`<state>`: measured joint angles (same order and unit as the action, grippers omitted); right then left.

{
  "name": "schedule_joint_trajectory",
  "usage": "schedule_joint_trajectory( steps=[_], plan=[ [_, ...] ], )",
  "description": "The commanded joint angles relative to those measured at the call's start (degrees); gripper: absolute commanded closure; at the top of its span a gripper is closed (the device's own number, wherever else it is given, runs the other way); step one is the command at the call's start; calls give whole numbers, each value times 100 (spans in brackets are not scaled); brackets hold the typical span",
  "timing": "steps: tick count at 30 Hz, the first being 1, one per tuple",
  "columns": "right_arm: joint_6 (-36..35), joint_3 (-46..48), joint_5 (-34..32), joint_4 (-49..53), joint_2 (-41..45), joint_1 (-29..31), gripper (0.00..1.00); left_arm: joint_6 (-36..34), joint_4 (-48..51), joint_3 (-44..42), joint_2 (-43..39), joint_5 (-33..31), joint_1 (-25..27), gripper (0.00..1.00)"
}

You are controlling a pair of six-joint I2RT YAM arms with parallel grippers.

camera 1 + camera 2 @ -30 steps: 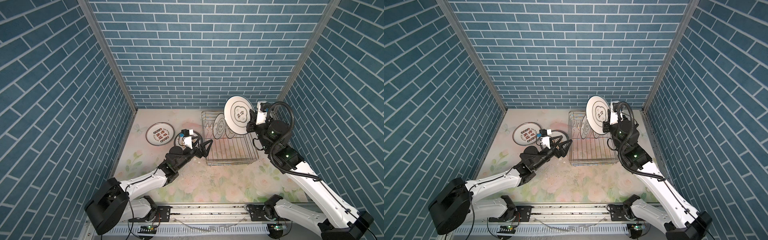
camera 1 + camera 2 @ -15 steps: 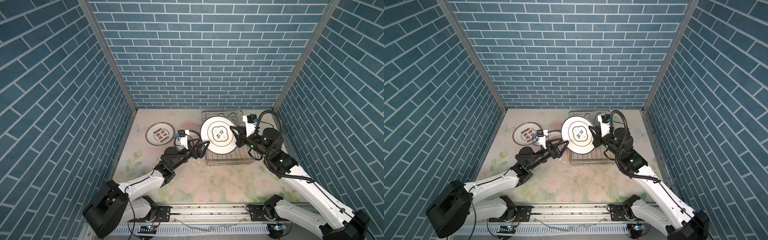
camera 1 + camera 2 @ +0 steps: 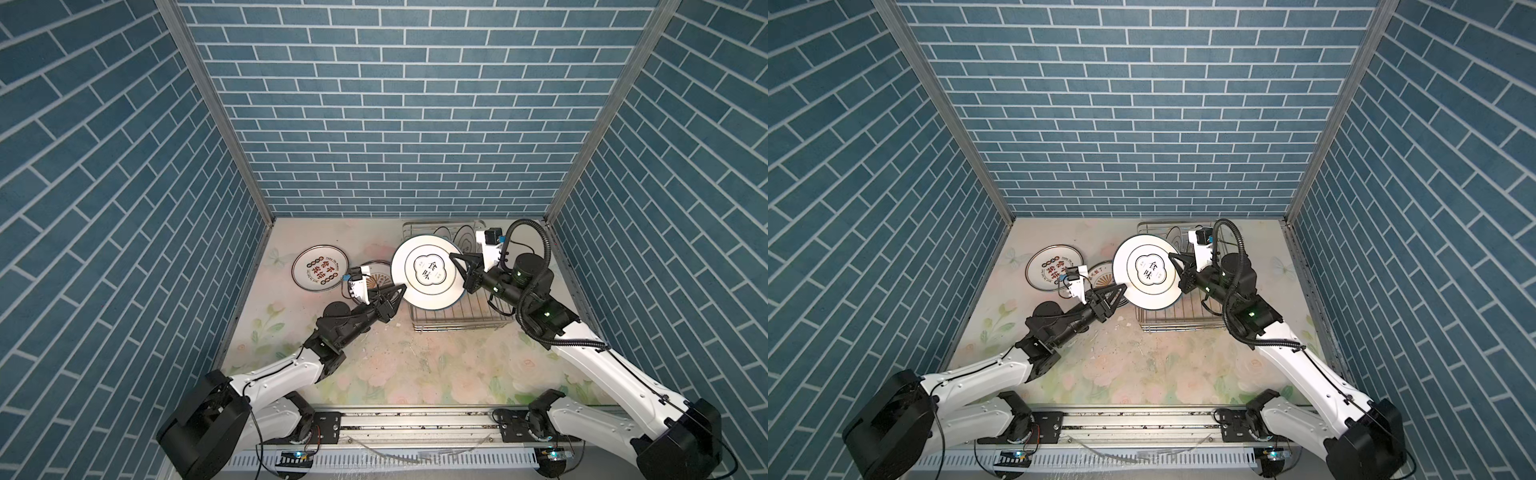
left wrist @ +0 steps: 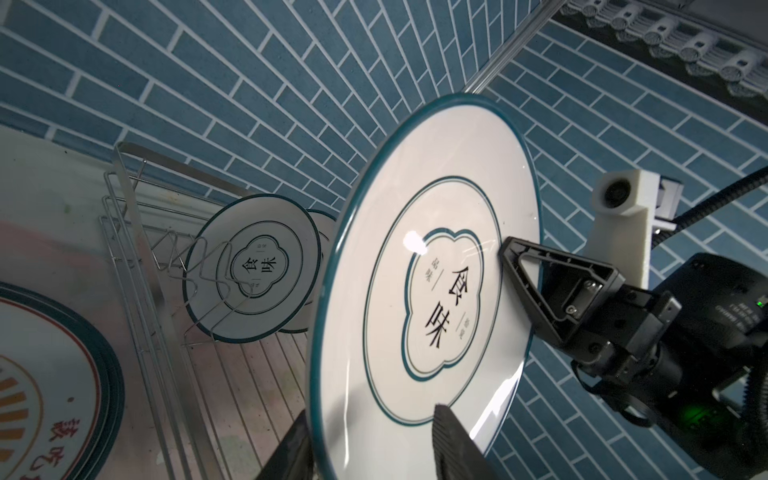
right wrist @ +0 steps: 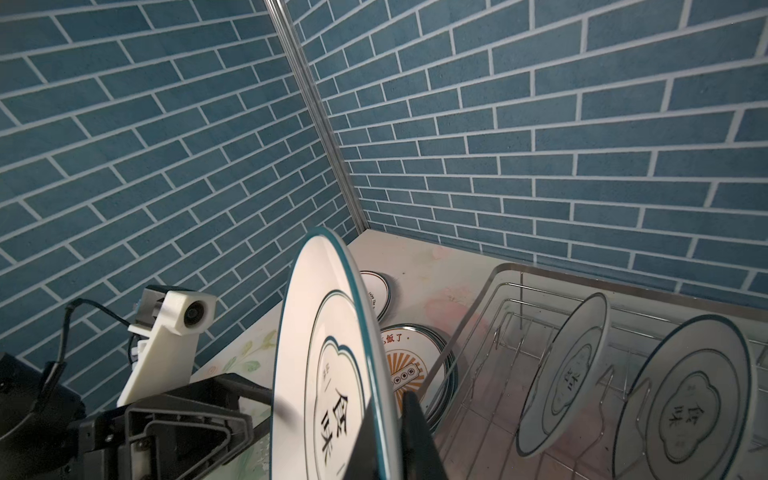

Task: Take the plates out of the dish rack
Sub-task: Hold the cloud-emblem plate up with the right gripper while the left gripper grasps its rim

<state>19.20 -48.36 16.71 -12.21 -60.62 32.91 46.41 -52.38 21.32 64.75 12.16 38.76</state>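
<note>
A white plate (image 3: 430,272) with a teal rim and a flower outline hangs tilted over the left end of the dish rack (image 3: 457,328), in both top views (image 3: 1148,272). My right gripper (image 3: 455,259) is shut on its right rim (image 5: 388,409). My left gripper (image 3: 400,291) is closing on its lower left rim. One finger is over the printed face and the other behind it (image 4: 372,409). Two more plates (image 4: 253,266) stand upright between the prongs at the rack's far end (image 5: 565,365).
On the table left of the rack lie a plate with red-black characters (image 3: 319,272) and a stack topped by an orange sunburst plate (image 5: 405,370), partly under my left wrist. The brick walls close in on three sides.
My right gripper brought the plate down from above the rack and to the left. My left gripper, open before, is closing on the plate's left rim.
</note>
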Motion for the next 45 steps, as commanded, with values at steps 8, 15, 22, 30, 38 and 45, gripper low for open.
schedule_joint_trajectory(
  steps=[8, 15, 22, 30, 38, 45],
  plan=[
    [486, -66, 517, -731, -292, -184, 100, 100, -309, 12, -59, 330, -18, 58],
    [684, 64, 667, -980, -344, -227, 100, 235, -407, 80, 153, 557, -76, 62],
    [892, 220, 865, -1319, -407, -244, 100, 430, -671, 25, 413, 411, -184, 64],
    [822, 221, 746, -1259, -450, -276, 100, 489, -659, -23, 421, 365, -192, 86],
    [829, 277, 685, -1504, -689, -284, 96, 500, -665, 45, 599, 325, -190, 100],
    [902, 206, 948, -1682, -879, -285, 72, 676, -701, 33, 649, 284, -216, 100]
  ],
)
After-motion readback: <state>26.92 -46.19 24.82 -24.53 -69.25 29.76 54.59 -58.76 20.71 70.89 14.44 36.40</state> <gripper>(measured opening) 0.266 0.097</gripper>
